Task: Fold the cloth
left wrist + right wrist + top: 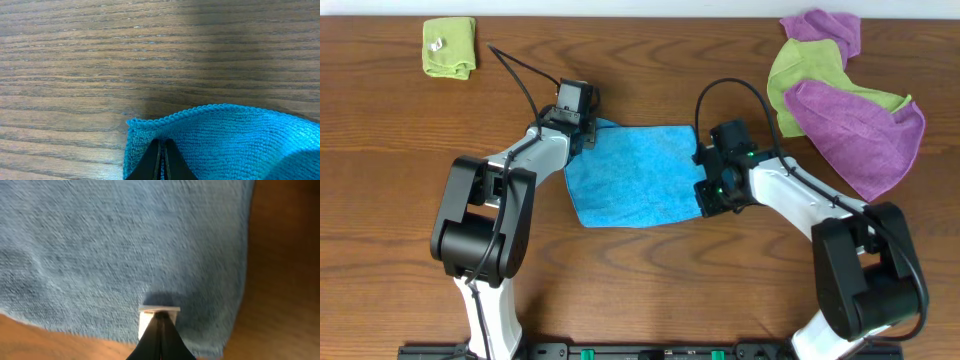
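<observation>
The sky-blue cloth [635, 170] lies mostly flat in the middle of the table. My left gripper [587, 134] is shut on its far left corner; in the left wrist view the closed fingertips [161, 143] pinch the cloth [240, 140] just inside its hemmed edge. My right gripper [705, 193] is shut on the cloth's right edge near the front corner. In the right wrist view its closed fingertips [160, 314] sit at the small white tag [145, 324] on the cloth [125, 245].
A folded lime-green cloth [450, 47] lies at the far left. A heap of purple cloths [860, 130] and a lime-green cloth [810, 75] lies at the far right. Bare wooden table [650, 290] shows in front of the blue cloth.
</observation>
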Robot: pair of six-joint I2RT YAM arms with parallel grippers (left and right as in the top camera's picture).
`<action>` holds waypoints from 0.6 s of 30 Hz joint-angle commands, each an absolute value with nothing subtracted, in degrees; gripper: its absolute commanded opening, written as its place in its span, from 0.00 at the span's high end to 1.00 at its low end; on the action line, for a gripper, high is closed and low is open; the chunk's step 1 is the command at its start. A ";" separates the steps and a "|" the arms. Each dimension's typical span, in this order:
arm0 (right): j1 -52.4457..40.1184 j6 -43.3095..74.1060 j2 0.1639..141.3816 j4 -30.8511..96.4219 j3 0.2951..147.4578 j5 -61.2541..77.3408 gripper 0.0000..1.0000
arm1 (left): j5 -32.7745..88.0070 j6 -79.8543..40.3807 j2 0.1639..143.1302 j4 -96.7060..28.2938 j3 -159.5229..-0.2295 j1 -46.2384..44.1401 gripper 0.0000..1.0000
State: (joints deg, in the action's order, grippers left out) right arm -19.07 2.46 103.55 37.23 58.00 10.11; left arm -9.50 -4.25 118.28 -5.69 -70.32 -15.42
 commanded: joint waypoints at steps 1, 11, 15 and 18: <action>-19.27 6.33 105.25 39.83 57.67 6.85 0.98 | -10.48 -4.34 120.44 -9.17 -68.38 -14.68 0.94; -20.73 9.85 105.27 42.13 54.63 8.47 0.98 | -10.50 -4.32 120.44 -10.90 -68.38 -14.63 0.94; -20.80 10.28 105.27 44.18 54.30 9.87 0.98 | -10.72 -4.29 120.44 -10.98 -68.38 -14.63 0.94; -21.15 10.83 105.27 44.18 53.47 9.91 0.98 | -11.22 -4.27 120.44 -11.46 -68.38 -14.59 0.95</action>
